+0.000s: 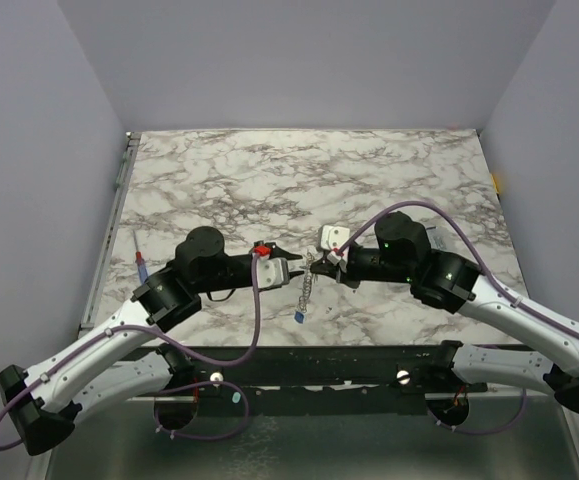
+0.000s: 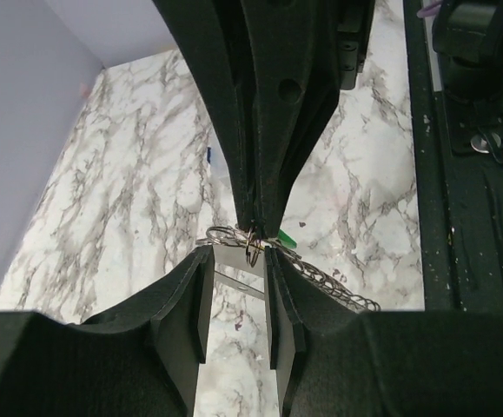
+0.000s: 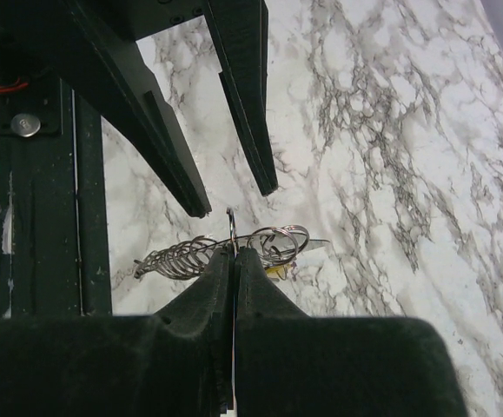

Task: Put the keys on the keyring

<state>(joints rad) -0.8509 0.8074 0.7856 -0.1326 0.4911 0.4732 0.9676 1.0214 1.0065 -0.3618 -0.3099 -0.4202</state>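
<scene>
The keyring is a thin silvery loop with small rings and a fine chain, held high above the marble. My right gripper is shut on its upright loop. A yellow key head peeks out under the rings. In the left wrist view a green key lies beside the chain. My left gripper is open, its fingers either side of the loop, tip to tip with the right gripper. From above, the grippers meet, the chain trails toward me and ends at a blue key.
A small white box sits just behind the right gripper. A thin red-and-blue pen lies near the table's left edge. The black front rail runs close below the chain.
</scene>
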